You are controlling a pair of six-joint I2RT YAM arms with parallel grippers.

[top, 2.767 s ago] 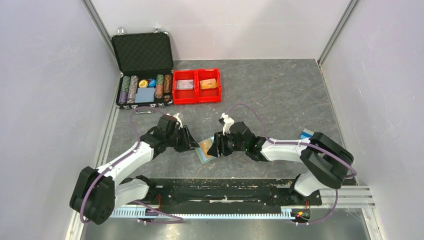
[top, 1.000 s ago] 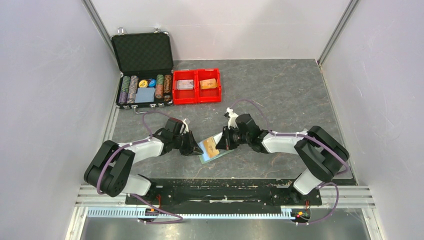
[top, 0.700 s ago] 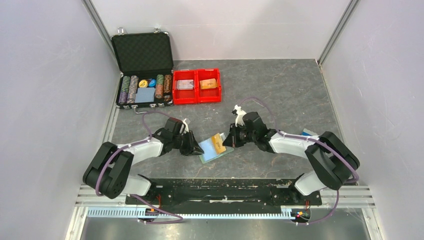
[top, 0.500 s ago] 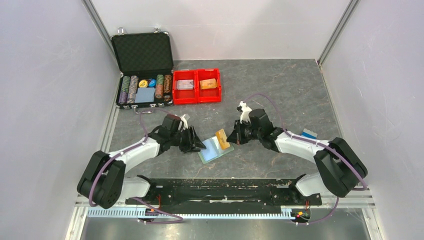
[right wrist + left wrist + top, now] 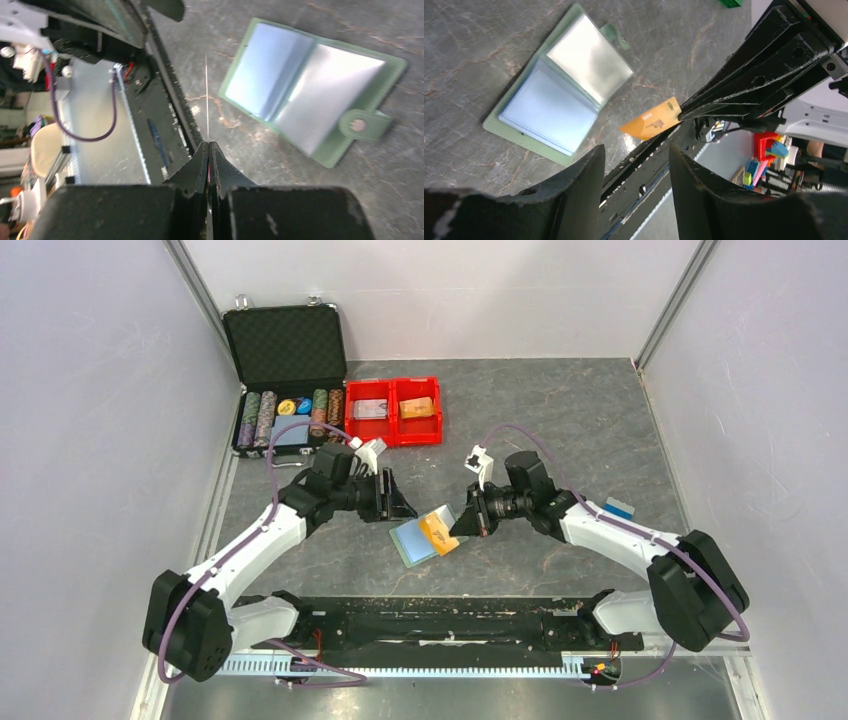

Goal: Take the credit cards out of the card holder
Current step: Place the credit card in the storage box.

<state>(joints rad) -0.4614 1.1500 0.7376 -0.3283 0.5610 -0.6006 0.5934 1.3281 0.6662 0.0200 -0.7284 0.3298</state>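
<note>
Right fingers (image 5: 470,522) pinch the orange card (image 5: 438,532) at the open holder's (image 5: 410,541) right edge, mid-frame; left fingers (image 5: 398,502) hang parted, empty, upper left.

card holder (image 5: 413,540): grey-green cover, pale blue clear pockets. credit card (image 5: 438,531) next to it: orange, small dark print. table (image 5: 560,430): dark grey, marbled, brownish veins. bin (image 5: 393,439) behind holder: red. chip case (image 5: 285,345): black.
</note>
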